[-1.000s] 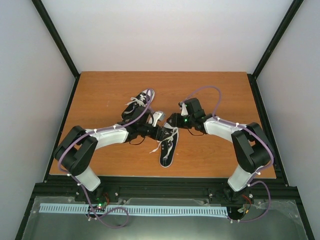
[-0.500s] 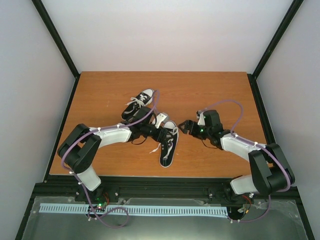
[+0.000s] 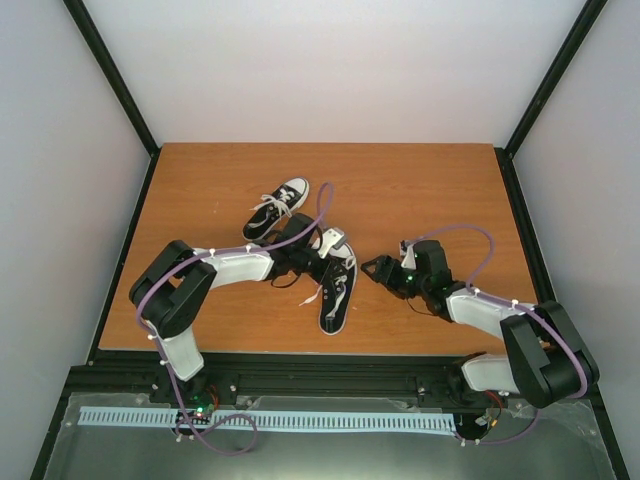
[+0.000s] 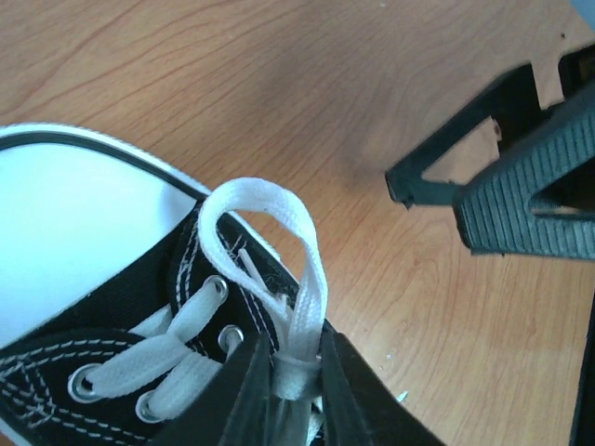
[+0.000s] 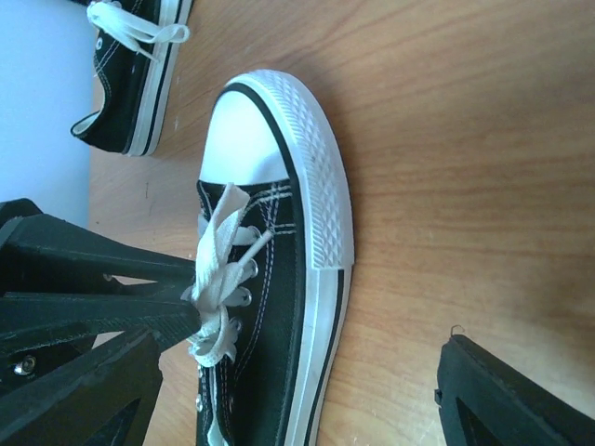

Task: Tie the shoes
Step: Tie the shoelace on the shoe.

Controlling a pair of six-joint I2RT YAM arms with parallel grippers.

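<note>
On the wooden table (image 3: 420, 180), the nearer shoe (image 3: 338, 290) is lying just in front of the farther shoe (image 3: 278, 208), with both arms reaching toward it. Both wrist views are showing the left gripper (image 4: 297, 367) pinching a white lace loop (image 4: 311, 279) between nearly closed fingers. From overhead, the right gripper (image 3: 378, 268) is gaping wide just beside that shoe, holding nothing. Its own camera is showing the white toe cap (image 5: 246, 139).

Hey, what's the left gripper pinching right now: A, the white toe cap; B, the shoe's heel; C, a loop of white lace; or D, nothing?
C: in the left wrist view the left gripper is closed on a loop of white lace standing up from the shoe.
</note>
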